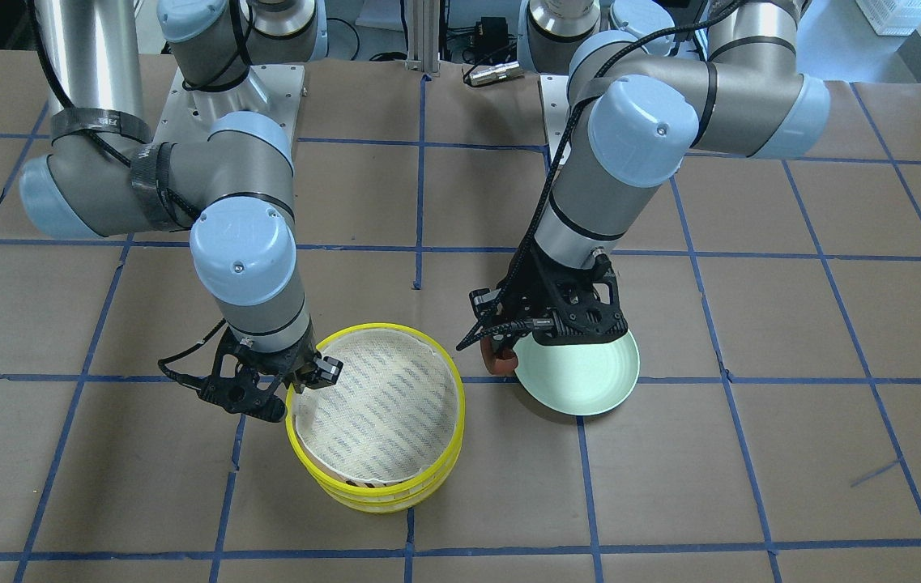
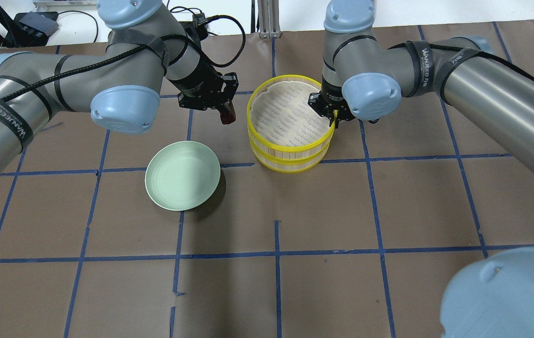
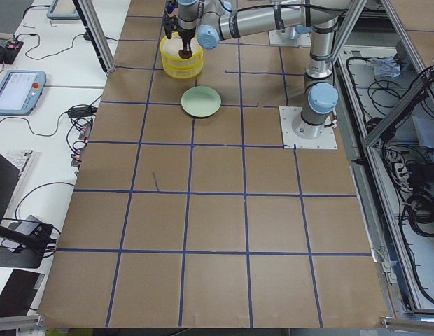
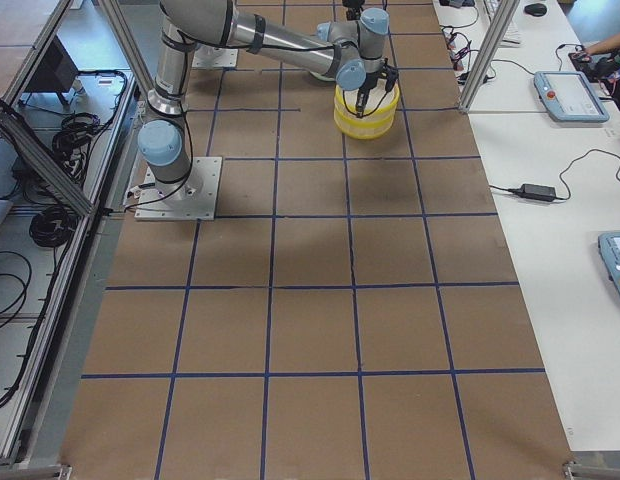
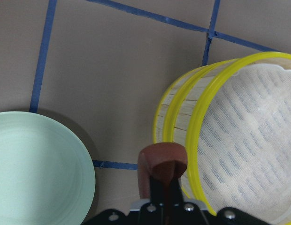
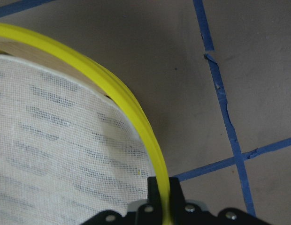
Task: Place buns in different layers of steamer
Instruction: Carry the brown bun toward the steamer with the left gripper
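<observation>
Two steamer layers are stacked, the top layer [image 2: 290, 77] on the lower layer [image 2: 295, 164], both with yellow rims. The top liner [image 1: 383, 405] is bare. My right gripper [image 2: 332, 119] is shut on the top layer's rim [image 6: 131, 112], one finger inside and one outside. My left gripper [image 2: 226, 111] is shut on the dark reddish-brown bun [image 2: 228, 115], held above the table just beside the steamer, as the left wrist view shows [image 5: 162, 161]. The white bun is hidden.
A pale green plate [image 2: 183, 174] lies empty on the table beside the steamer, on my left arm's side. Brown table paper with blue tape lines lies all around. Both arm bases stand at the table's back edge.
</observation>
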